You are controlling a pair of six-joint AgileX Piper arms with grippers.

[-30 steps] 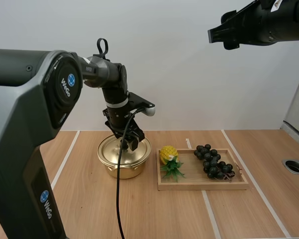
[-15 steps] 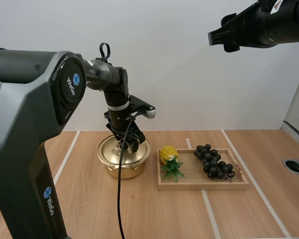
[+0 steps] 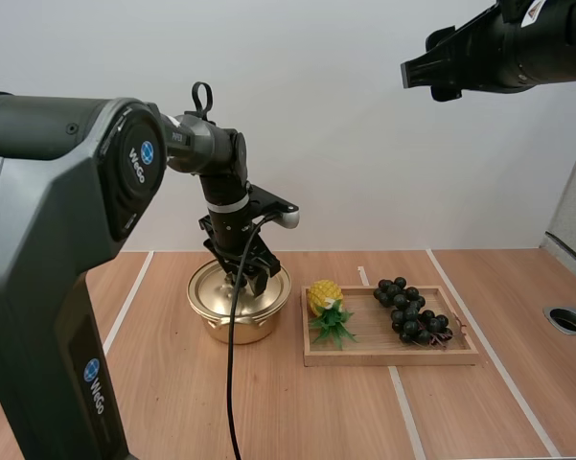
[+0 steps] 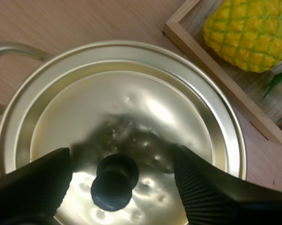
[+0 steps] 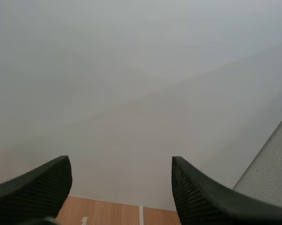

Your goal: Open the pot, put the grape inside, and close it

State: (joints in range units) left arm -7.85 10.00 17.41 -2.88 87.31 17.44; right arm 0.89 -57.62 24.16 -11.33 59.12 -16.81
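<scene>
In the high view, the left claw [image 3: 247, 280] hangs straight down over the gold pot [image 3: 238, 307]. The pot has its lid [image 3: 218, 284] on and stands on the desk [image 3: 268, 402] just beside the wooden tray [image 3: 393, 357] holding the grapes [image 3: 411, 312]. The right claw [image 3: 414, 71] is high up, well apart from both. In the left wrist view, its fingers stand wide, and the lid's black knob [image 4: 114, 182] sits squarely between them, so a plain squeeze should catch it. In the right wrist view, the right claw [image 5: 120, 164] gapes wide on nothing.
</scene>
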